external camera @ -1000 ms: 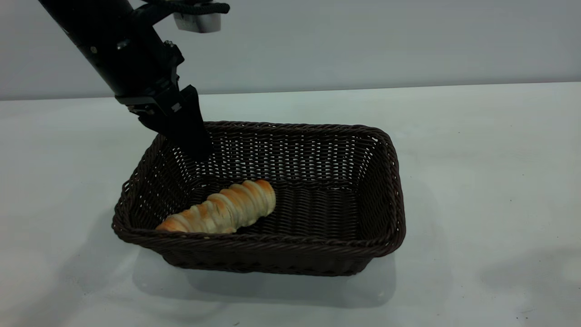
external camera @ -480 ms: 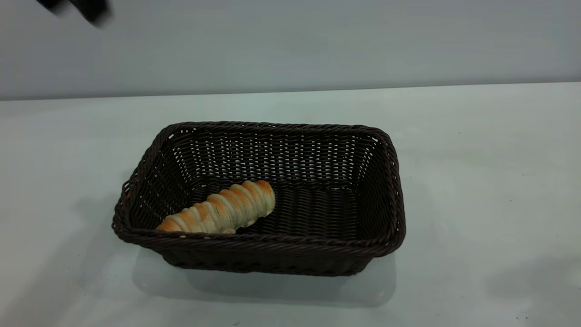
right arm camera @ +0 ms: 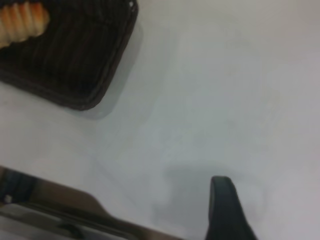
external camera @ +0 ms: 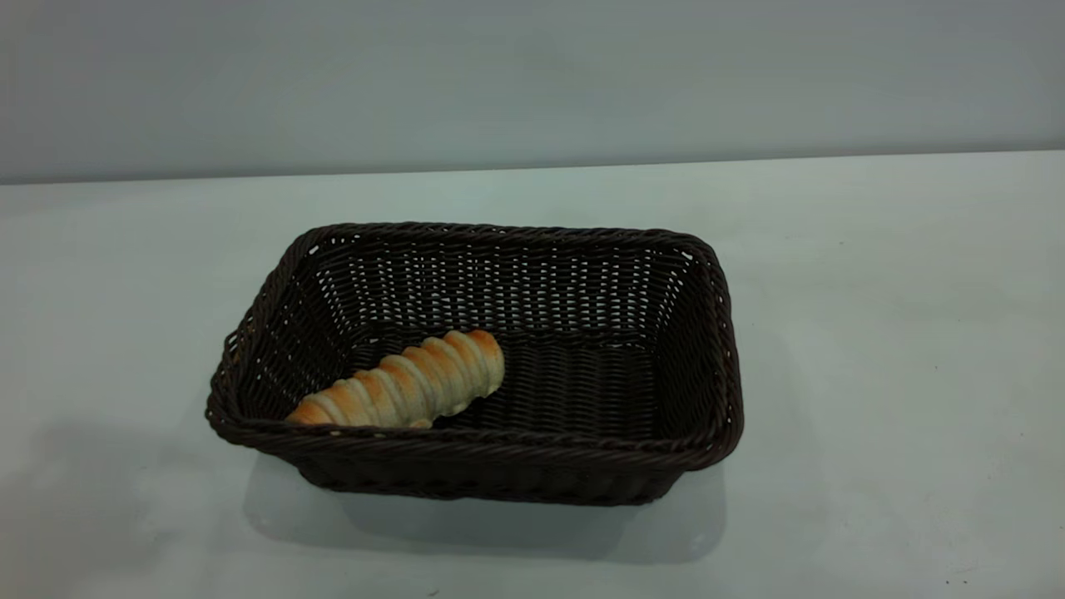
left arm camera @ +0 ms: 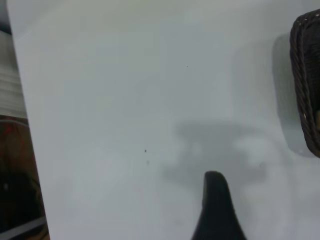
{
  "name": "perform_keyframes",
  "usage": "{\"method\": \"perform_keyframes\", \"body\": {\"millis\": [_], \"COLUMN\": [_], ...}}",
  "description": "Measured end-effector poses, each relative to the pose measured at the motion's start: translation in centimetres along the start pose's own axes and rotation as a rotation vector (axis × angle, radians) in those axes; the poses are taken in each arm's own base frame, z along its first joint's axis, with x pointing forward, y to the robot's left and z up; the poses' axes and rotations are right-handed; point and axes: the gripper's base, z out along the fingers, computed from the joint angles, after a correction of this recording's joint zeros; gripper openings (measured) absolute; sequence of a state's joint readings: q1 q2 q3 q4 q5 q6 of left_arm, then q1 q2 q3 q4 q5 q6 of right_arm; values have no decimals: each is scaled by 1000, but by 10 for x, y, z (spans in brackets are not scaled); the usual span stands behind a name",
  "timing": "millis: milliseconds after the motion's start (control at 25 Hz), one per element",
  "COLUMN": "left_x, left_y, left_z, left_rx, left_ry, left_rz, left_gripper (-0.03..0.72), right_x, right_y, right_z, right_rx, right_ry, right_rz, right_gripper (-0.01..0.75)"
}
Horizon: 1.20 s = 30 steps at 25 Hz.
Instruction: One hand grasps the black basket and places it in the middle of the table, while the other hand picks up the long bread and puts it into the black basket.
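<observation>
On the table (external camera: pixel 874 333) the long bread (external camera: pixel 408 384) lies inside the black basket (external camera: pixel 499 449); the left arm's jaws are open and the right arm's part open, both empty.

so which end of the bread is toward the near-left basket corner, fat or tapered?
The tapered end: the long bread narrows toward the black basket's near-left corner; its fat end points toward the middle.

Soft, even light; the black basket (external camera: pixel 699 274) casts a faint shadow.

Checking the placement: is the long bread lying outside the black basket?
No, the long bread lies inside the black basket, near its left front corner.
</observation>
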State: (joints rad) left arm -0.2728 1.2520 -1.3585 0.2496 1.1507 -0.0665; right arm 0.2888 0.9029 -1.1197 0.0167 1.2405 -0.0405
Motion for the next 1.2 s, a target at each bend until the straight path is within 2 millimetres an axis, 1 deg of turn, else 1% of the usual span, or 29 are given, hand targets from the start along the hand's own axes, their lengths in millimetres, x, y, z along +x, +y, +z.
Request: {"method": "perform_keyframes", "body": {"millis": [120, 240, 400, 520, 680, 840, 1080, 1200], "left_x": [28, 60, 109, 144, 179, 205, 235, 246], "left_y": [6, 10, 13, 12, 8, 3, -4, -7], "left_z": [-24, -43, -61, -66, -64, -57, -43, -38], "left_rx": [0, 1, 20, 38, 73, 115, 147, 166], "left_ry": [-53, -111, -191, -241, -290, -319, -342, -357], "left_rz": [-17, -32, -58, -76, -92, -104, -113, -117], "left_gripper": [554, 554, 554, 554, 555, 555, 555, 555], "right_x": [21, 44, 70, 91, 115, 134, 161, 168], "right_y": [2, 3, 4, 5, 5, 6, 6, 7], "right_z": [-3, -6, -9, -7, -2, 11, 34, 36], "right_rx": [-11, -14, -13, -12, -10, -8, -9, -5], "right_ry": [-7, -19, -46, -59, -78, -94, -72, -119], "right_rz": [4, -1, -20, -44, -70, -78, -87, -90], "right_gripper": [461, 461, 461, 461, 461, 461, 461, 461]}}
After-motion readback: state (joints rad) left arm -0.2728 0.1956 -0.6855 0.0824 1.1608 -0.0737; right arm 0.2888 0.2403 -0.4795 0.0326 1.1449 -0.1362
